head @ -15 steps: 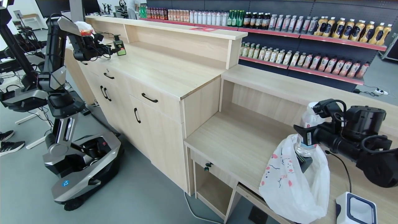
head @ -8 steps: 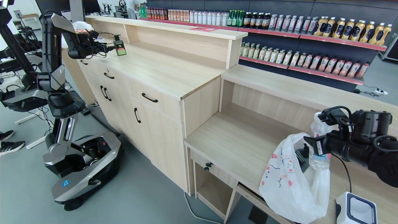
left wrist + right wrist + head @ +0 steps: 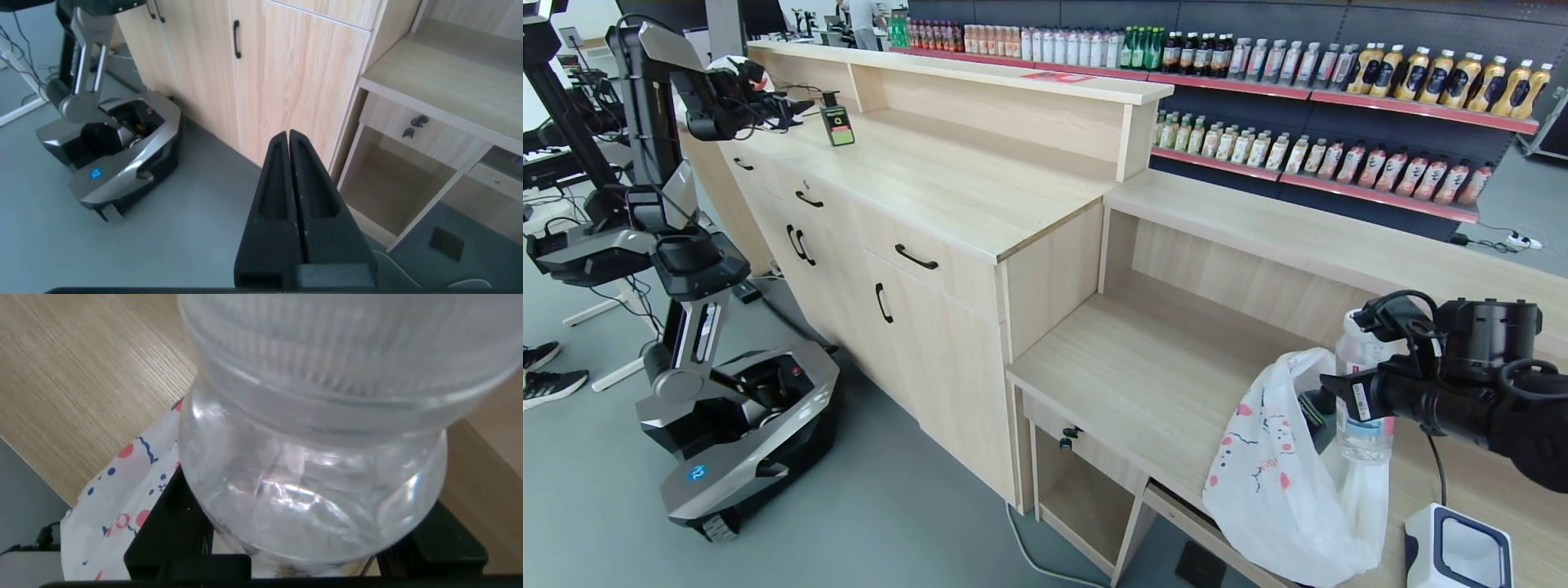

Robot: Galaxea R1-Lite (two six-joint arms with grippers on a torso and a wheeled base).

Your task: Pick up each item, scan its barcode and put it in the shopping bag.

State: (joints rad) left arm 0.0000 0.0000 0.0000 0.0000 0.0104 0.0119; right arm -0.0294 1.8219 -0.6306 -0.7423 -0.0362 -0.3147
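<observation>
Shifted lower and rightward since a second ago, the clear bottle (image 3: 1368, 433) is held upright at the mouth of the shopping bag (image 3: 1282, 482) on the worktop (image 3: 1143, 367), clamped in the right end effector (image 3: 1339, 404). The left end effector (image 3: 290, 196) is seen closed, tips together, above the floor (image 3: 188, 220).

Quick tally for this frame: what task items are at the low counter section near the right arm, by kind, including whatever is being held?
Clear plastic bottle: 1
White shopping bag: 1
Barcode scanner: 1
Dark box in the bag: 1
Total: 4
</observation>
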